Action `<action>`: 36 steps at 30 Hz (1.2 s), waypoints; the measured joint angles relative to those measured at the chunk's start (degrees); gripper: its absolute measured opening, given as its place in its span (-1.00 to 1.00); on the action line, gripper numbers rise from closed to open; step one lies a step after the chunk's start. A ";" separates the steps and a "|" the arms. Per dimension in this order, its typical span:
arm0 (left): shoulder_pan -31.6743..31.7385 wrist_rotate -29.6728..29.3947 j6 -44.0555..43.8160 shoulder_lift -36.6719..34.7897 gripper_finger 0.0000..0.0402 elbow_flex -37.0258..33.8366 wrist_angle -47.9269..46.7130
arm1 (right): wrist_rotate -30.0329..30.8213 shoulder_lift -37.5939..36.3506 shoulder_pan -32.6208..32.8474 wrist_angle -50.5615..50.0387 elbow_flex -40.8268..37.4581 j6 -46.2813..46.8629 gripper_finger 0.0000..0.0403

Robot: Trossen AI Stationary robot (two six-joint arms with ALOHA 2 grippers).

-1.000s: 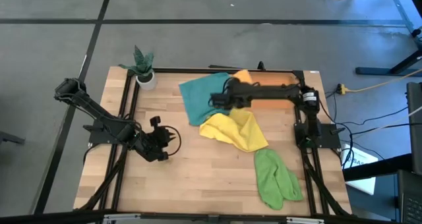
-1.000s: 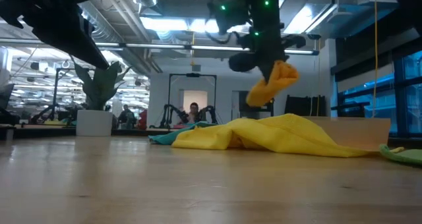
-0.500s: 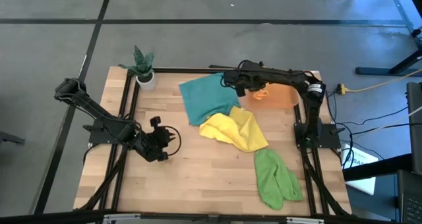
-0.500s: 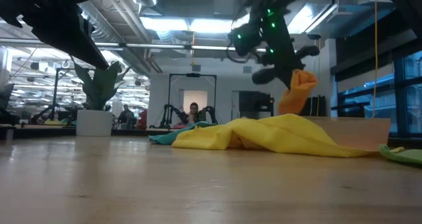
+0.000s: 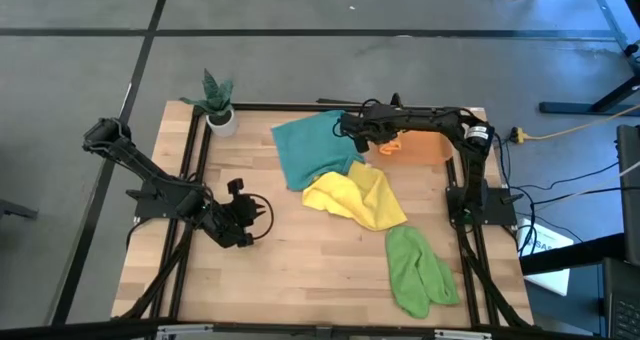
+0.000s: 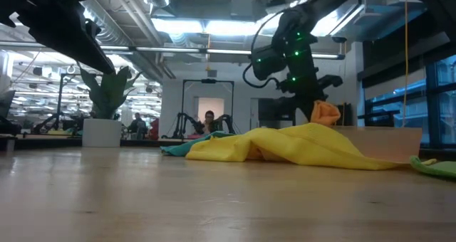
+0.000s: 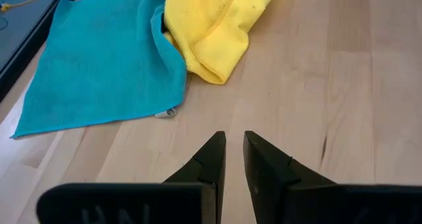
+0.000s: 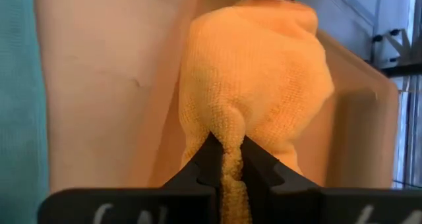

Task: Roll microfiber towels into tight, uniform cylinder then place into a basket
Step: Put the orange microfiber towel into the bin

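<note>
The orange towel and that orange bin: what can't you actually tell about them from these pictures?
- Whether the orange towel is tightly rolled: the right wrist view shows only a bunched end, pinched by the right gripper.
- Basket floor: right arm covers part from above.
- Low view: yellow towel hides part of the basket.

The right gripper (image 5: 374, 140) has swung away from over the teal towel (image 5: 305, 145) toward three o'clock, and now sits at the near-left edge of the basket (image 5: 428, 146); the orange towel (image 8: 254, 85), pinched between its fingers, has dropped from high above the yellow towel (image 6: 285, 148); in the low view it now hangs just behind that yellow heap.
</note>
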 joint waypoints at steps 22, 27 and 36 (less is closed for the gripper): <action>-0.02 -0.02 0.00 0.00 -0.77 0.00 0.00 | -3.34 -0.22 -2.11 16.77 -9.21 -7.14 -0.85; -0.02 -0.02 0.00 0.00 -0.77 0.00 0.00 | -4.45 -0.16 -2.26 16.85 -9.17 -7.17 -0.84; -0.02 -0.02 0.00 0.00 -0.77 0.00 0.00 | -4.69 -0.09 -2.26 16.85 -9.17 -7.43 -0.67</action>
